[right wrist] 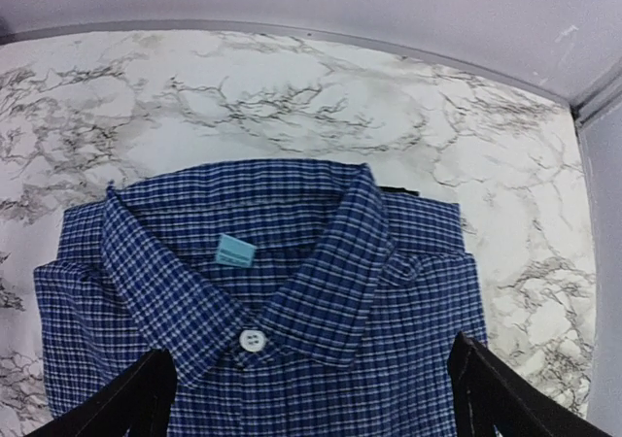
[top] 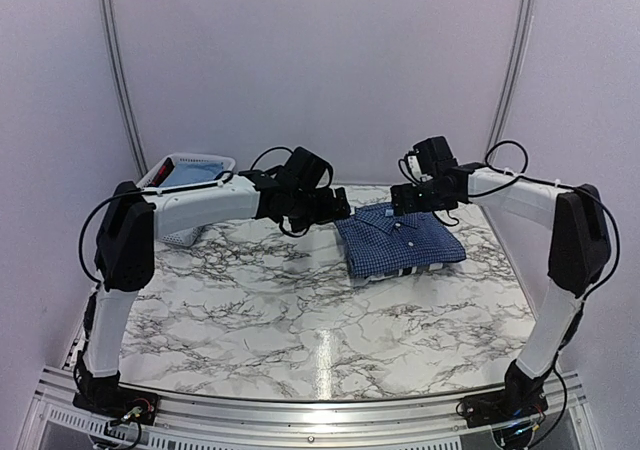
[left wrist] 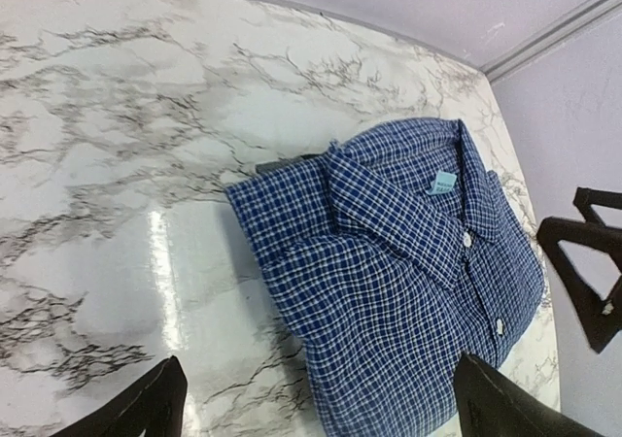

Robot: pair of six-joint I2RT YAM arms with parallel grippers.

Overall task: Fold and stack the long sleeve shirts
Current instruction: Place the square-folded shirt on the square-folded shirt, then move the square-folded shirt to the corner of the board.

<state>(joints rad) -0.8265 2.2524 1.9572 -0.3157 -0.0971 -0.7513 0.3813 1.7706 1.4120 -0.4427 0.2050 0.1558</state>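
Top external: marble-patterned table [top: 300,320], pale walls [top: 320,70], folded blue shirt [top: 405,238]; left end effector [top: 343,206] and right end effector [top: 399,202] spread.

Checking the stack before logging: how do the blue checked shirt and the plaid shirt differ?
The blue checked shirt lies on top, collar and buttons showing; the plaid shirt lies beneath, only its edge visible. The blue checked shirt is dark blue, the plaid shirt black-and-white. Both share one stack.

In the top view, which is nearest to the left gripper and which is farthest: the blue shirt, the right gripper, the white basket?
1. Blue shirt, just right of the left gripper.
2. Right gripper, above the shirt's back edge.
3. White basket, at the back left.
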